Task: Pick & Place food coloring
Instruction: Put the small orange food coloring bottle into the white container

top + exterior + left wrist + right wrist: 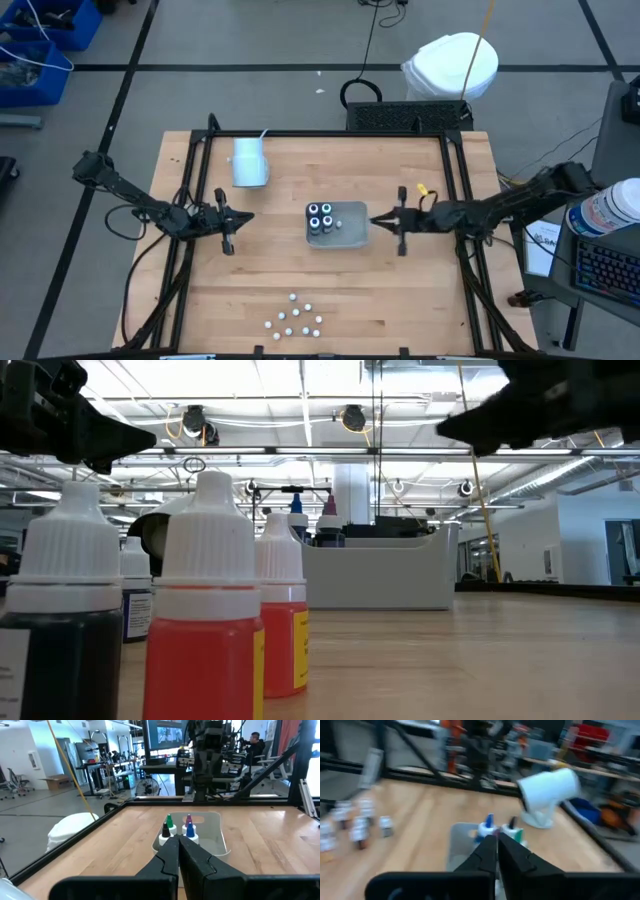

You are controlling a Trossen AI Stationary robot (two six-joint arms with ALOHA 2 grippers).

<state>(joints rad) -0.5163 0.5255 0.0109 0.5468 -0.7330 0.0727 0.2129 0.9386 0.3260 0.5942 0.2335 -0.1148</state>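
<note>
Four dark food coloring bottles [321,216] with white shoulders and coloured tips stand upright in the left part of the grey tray [350,233] at the table's middle. Several smaller white-capped bottles [297,316] stand in a cluster near the table's front edge, and they loom large in the low view [205,610]. My left gripper [245,217] is shut and empty, left of the tray and pointing level at it. My right gripper [375,221] is also shut and empty, just off the tray's right end; its wrist view shows the bottles [487,827] beyond the fingertips.
A white cylindrical device stands on a round base at the table's far left. A black frame [455,180] runs along the table's edges. Bare wood stretches between the tray and the small bottles. A white bin [452,66] stands on the floor beyond the far edge.
</note>
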